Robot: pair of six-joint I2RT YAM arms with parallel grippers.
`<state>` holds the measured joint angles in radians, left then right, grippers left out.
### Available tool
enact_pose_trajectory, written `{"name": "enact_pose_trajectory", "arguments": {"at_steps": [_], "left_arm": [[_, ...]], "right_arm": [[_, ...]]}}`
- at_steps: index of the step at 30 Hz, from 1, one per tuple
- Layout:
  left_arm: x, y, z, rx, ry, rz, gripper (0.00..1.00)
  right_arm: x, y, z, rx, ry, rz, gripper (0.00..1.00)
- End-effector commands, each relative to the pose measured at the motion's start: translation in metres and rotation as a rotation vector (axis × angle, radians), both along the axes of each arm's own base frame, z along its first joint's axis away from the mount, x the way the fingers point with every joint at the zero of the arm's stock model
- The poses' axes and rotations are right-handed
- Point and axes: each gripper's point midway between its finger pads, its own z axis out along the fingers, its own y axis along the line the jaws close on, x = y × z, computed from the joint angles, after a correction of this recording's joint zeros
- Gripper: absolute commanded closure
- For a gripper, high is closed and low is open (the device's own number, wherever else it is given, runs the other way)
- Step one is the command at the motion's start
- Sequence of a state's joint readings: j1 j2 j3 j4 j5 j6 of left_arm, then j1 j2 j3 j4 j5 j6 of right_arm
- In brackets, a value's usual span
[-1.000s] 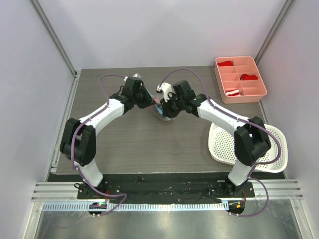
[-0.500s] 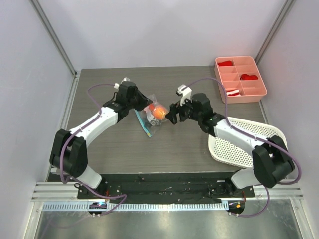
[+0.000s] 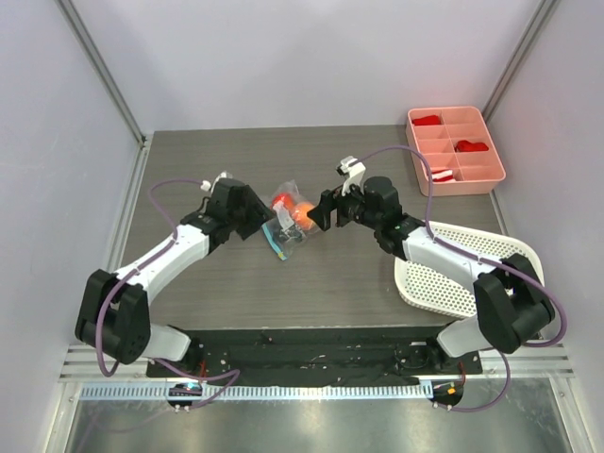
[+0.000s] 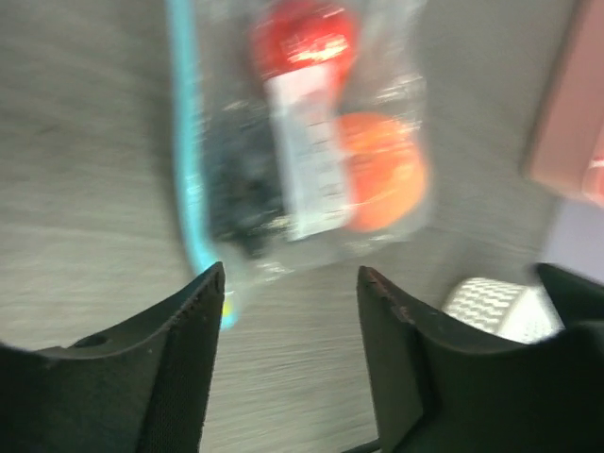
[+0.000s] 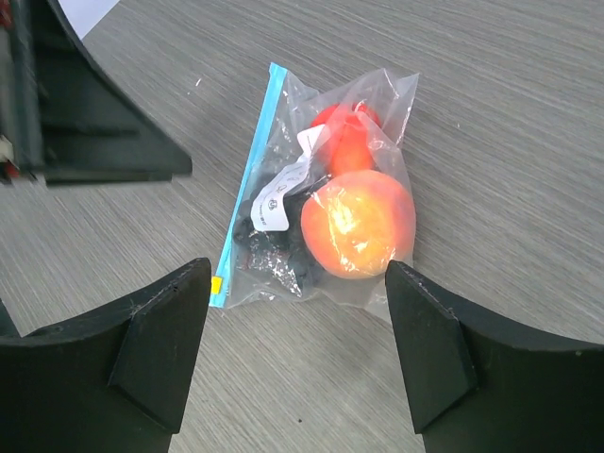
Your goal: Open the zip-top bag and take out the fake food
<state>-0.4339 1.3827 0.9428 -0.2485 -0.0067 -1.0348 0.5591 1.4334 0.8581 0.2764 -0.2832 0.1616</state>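
The zip-top bag lies flat on the table between my two grippers, its teal zip strip shut along its left edge. Inside it is the fake food: a round orange fruit, a red piece and a black berry cluster. My left gripper is open just left of the bag, with nothing between its fingers. My right gripper is open at the bag's right side, also empty. The left wrist view shows the bag blurred ahead of the left gripper.
A pink divided tray with red-and-white bits stands at the back right. A white perforated basket lies at the right, under my right arm. Side walls and metal rails close in the table.
Both grippers held the bag up a second ago. The right one opened first, then the left one opened and drew back to the left. The bag now lies on the table.
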Motion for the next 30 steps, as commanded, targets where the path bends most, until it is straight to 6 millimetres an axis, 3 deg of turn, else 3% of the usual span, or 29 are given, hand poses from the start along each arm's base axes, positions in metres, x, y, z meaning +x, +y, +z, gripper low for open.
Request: {"name": "enact_pose_trajectory", "arguments": {"at_steps": [1, 2, 4, 5, 7, 9, 12, 14, 15, 16, 18, 20, 26, 28, 30], "left_arm": [[-0.017, 0.022, -0.039, 0.05, 0.112, 0.036, 0.49], [-0.005, 0.029, -0.035, 0.015, 0.076, 0.079, 0.49], [-0.004, 0.029, -0.047, -0.029, 0.091, 0.086, 0.48], [0.006, 0.029, -0.045, -0.05, 0.065, 0.087, 0.48], [0.017, 0.024, -0.052, -0.089, 0.05, 0.045, 0.48], [0.029, 0.015, -0.043, -0.18, -0.03, 0.0, 0.47], [0.04, 0.016, -0.057, -0.195, -0.05, 0.008, 0.43], [0.047, 0.016, -0.068, -0.198, -0.057, 0.001, 0.45], [0.045, 0.016, -0.074, -0.225, -0.058, -0.013, 0.47], [0.055, 0.015, -0.063, -0.261, -0.127, -0.015, 0.51], [0.055, 0.018, -0.073, -0.289, -0.136, -0.004, 0.54], [0.062, 0.021, -0.071, -0.307, -0.175, 0.0, 0.58], [0.069, 0.013, -0.075, -0.373, -0.231, -0.033, 0.73], [0.071, 0.011, -0.074, -0.373, -0.245, -0.049, 0.82], [0.072, 0.01, -0.069, -0.377, -0.245, -0.056, 1.0]], "right_arm": [[0.001, -0.001, 0.017, 0.04, -0.014, -0.032, 0.2], [0.001, -0.004, 0.013, 0.026, -0.009, -0.042, 0.2], [-0.001, -0.006, 0.015, 0.021, -0.02, -0.044, 0.2], [-0.003, -0.008, 0.012, 0.02, -0.017, -0.046, 0.2], [-0.004, -0.008, 0.015, 0.031, -0.026, -0.042, 0.2], [-0.009, -0.006, 0.016, 0.038, -0.025, -0.019, 0.2], [-0.011, -0.007, 0.018, 0.043, -0.032, -0.018, 0.2], [-0.012, -0.007, 0.019, 0.045, -0.038, -0.016, 0.2], [-0.012, -0.008, 0.021, 0.048, -0.043, -0.018, 0.2], [-0.013, -0.008, 0.022, 0.053, -0.047, -0.017, 0.2], [-0.014, -0.008, 0.022, 0.054, -0.05, -0.013, 0.2], [-0.015, -0.007, 0.022, 0.056, -0.055, -0.01, 0.2], [-0.013, -0.005, 0.017, 0.054, -0.041, -0.002, 0.2], [-0.012, -0.002, 0.012, 0.048, -0.028, 0.007, 0.2], [-0.016, 0.003, 0.009, 0.049, -0.022, 0.044, 0.2]]}}
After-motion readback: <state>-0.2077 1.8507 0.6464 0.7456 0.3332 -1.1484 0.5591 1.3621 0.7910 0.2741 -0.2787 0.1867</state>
